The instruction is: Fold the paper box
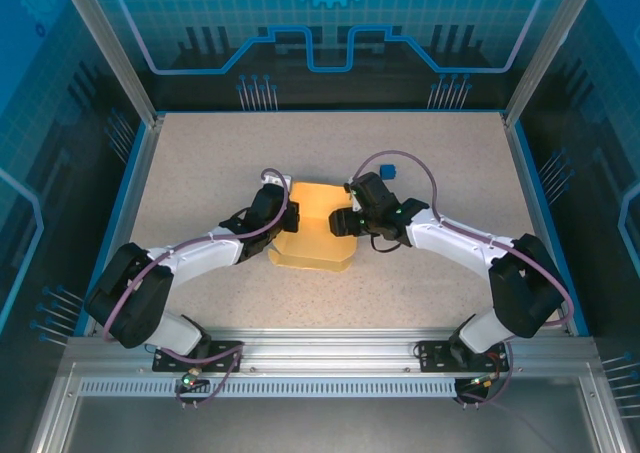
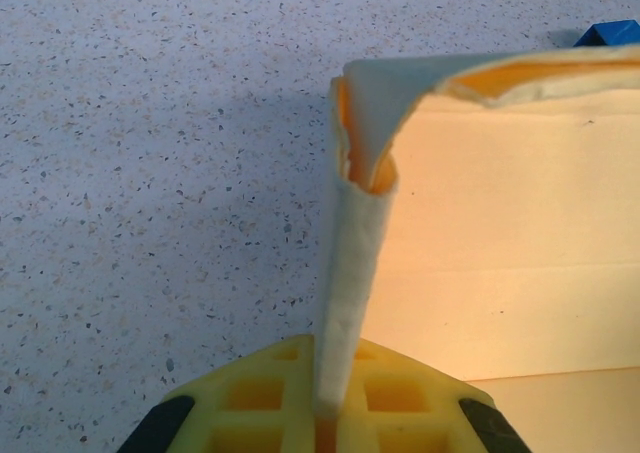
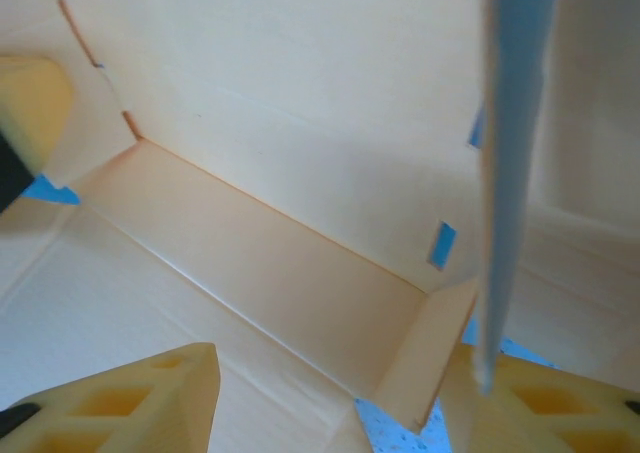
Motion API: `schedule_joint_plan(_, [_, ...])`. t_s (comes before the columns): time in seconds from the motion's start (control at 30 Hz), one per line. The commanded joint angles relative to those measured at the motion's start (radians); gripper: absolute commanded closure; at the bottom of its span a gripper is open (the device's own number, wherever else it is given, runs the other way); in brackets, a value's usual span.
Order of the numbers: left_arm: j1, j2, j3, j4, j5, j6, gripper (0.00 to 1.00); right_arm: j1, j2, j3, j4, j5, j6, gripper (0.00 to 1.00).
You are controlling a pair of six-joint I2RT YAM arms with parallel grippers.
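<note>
The paper box (image 1: 318,241) is a pale yellow card sheet lying partly folded at the table's middle, between both arms. My left gripper (image 1: 286,211) is at its left edge. In the left wrist view the left gripper (image 2: 338,363) is shut on an upright side flap (image 2: 355,243), seen edge-on between the yellow fingers. My right gripper (image 1: 349,219) sits over the box's right side. In the right wrist view the right gripper (image 3: 335,373) is open above the box floor (image 3: 250,273). A raised wall (image 3: 505,173) stands edge-on just inside its right finger (image 3: 545,403).
A tiny blue cube (image 1: 388,170) lies on the speckled table (image 1: 200,163) just behind the right arm's wrist; its corner shows as the blue cube (image 2: 608,33) in the left wrist view. Metal frame rails and blue walls border the table.
</note>
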State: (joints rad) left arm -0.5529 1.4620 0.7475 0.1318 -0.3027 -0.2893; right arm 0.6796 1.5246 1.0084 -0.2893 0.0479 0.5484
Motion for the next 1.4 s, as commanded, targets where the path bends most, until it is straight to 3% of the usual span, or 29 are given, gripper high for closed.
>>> schedule_joint_plan(0.0, [-0.008, -0.035, 0.005, 0.002, -0.004, -0.006, 1.0, 0.03, 0.013, 0.016, 0.054, -0.04, -0.012, 0.41])
schedule_joint_plan(0.33, [-0.007, -0.04, 0.001, -0.001, -0.004, -0.005, 1.0, 0.049, 0.022, 0.04, 0.049, -0.05, -0.065, 0.43])
schedule_joint_plan(0.9, [0.025, -0.054, -0.012, -0.006, 0.02, -0.039, 1.0, 0.031, -0.233, 0.083, -0.224, -0.053, -0.355, 0.41])
schedule_joint_plan(1.1, [0.037, -0.076, -0.017, -0.011, 0.042, -0.054, 1.0, -0.085, -0.328, 0.069, -0.264, -0.059, -0.381, 0.4])
schedule_joint_plan(1.37, [0.041, -0.112, -0.023, -0.021, 0.067, -0.068, 1.0, -0.345, -0.346, -0.059, -0.154, -0.245, -0.299, 0.4])
